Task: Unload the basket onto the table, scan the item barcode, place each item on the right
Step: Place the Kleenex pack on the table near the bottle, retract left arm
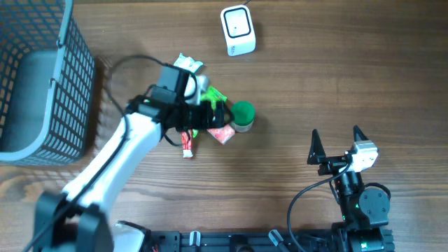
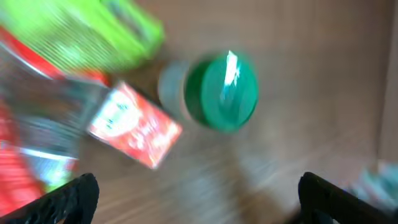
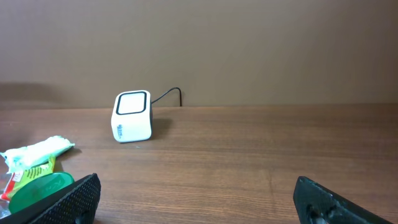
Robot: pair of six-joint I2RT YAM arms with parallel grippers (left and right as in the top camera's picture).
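Overhead view: the white barcode scanner (image 1: 238,30) stands near the far edge of the wooden table (image 1: 336,77), well apart from a cluster of goods at mid-table comprising a green-lidded jar (image 1: 243,115), a red packet (image 1: 222,134), a narrow red sachet (image 1: 187,144), a green packet (image 1: 216,94) and a white packet (image 1: 189,64). The left gripper (image 1: 218,115) hangs over this cluster, just beside the jar; the right gripper (image 1: 336,138) idles near the front edge, fingers spread and empty. A grey mesh basket (image 1: 70,63) occupies the left side. Left wrist view (motion-blurred): the left gripper's two fingertips sit at the bottom corners, parted wide with only bare wood between them, so nothing is grasped; the jar stands upright ahead, the red packet just beside it. Right wrist view: the scanner faces the camera with its cable (image 3: 174,93) trailing behind; the right fingers are likewise released. Progress, as judged: no item is held or presented to the scanner, so picking, carrying and scanning all remain. Legibility: white printing on the red packet and a small mark on the scanner's side are too blurred or small to read.
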